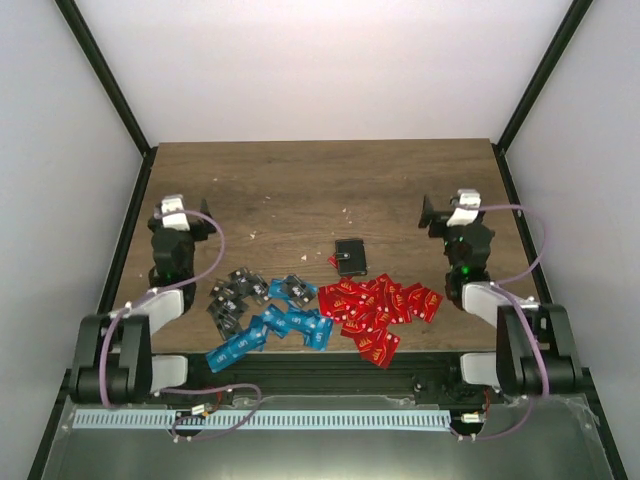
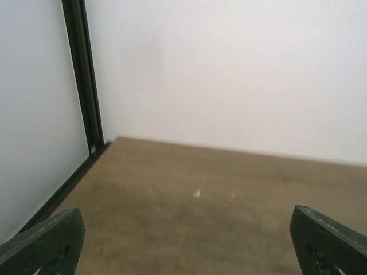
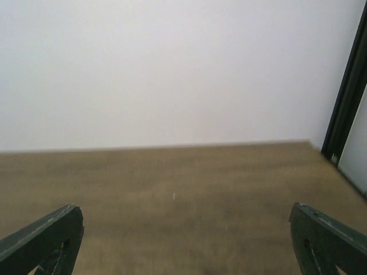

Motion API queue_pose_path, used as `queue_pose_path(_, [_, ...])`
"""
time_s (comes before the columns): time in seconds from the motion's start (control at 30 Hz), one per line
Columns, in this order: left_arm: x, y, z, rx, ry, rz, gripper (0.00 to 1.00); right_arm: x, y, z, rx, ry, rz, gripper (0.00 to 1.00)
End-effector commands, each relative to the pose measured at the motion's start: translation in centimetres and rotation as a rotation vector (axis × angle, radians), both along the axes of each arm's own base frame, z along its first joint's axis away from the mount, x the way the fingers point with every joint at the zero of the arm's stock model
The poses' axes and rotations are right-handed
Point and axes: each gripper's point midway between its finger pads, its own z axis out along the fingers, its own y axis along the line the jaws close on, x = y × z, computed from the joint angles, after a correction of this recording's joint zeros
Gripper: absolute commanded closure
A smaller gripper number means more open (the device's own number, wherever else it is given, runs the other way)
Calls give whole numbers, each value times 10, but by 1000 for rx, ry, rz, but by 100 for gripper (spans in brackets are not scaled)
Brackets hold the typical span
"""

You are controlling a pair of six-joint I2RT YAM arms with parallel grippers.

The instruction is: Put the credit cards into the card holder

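Observation:
The credit cards lie near the table's front edge in the top view: a red group (image 1: pixel 378 305), a blue group (image 1: pixel 275 328) and a dark grey group (image 1: pixel 233 295). The card holder (image 1: pixel 350 258), small and black, lies folded shut just beyond the red cards. My left gripper (image 1: pixel 170 208) is open and empty at the left side, well away from the cards. My right gripper (image 1: pixel 452 210) is open and empty at the right side. Both wrist views show only bare table between the spread fingers (image 2: pixel 46 240) (image 3: pixel 43 238); cards and holder are out of those views.
The brown wooden table (image 1: pixel 320 190) is enclosed by white walls with black corner posts (image 2: pixel 86 74) (image 3: pixel 347 97). A few small pale specks (image 1: pixel 347 212) lie on the wood beyond the holder.

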Motion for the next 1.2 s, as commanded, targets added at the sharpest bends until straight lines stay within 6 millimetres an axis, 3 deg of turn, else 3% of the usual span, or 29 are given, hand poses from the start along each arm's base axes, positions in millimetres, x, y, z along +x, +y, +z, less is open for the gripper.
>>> queue_pose_path(0.0, [-4,0,54,-131,-26,9,0,8,-11,57,13,-7,-61,0])
queue_pose_path(0.1, [-9,5,101,-239,-50,44,0,9,-14,103,55,-14,-84,0])
queue_pose_path(0.23, [-19,3,144,-273,-23,42,0,1,-16,153,201,-16,-98,0])
queue_pose_path(0.37, [-22,-2,156,-276,97,24,0,-10,3,174,264,12,10,0])
queue_pose_path(0.47, [-25,3,132,-368,211,90,0,-12,18,172,286,83,86,0])
queue_pose_path(0.57, [-35,0,75,-506,382,111,0,-13,33,148,337,193,158,0])
queue_pose_path(0.63, [-29,-33,46,-565,462,-86,0,-15,55,122,381,305,260,0])
queue_pose_path(0.77, [-40,-81,-12,-682,605,-308,1,-18,97,54,401,566,346,1])
queue_pose_path(0.87, [-46,-105,-26,-656,639,-354,3,-27,131,9,420,713,451,7])
queue_pose_path(0.97, [-52,-146,-31,-607,676,-452,5,-35,157,-36,445,864,516,13])
queue_pose_path(1.07, [-60,-193,-39,-561,729,-556,9,-43,171,-70,452,976,536,22])
queue_pose_path(1.17, [-65,-228,-48,-555,760,-640,14,-51,180,-94,452,1044,546,31])
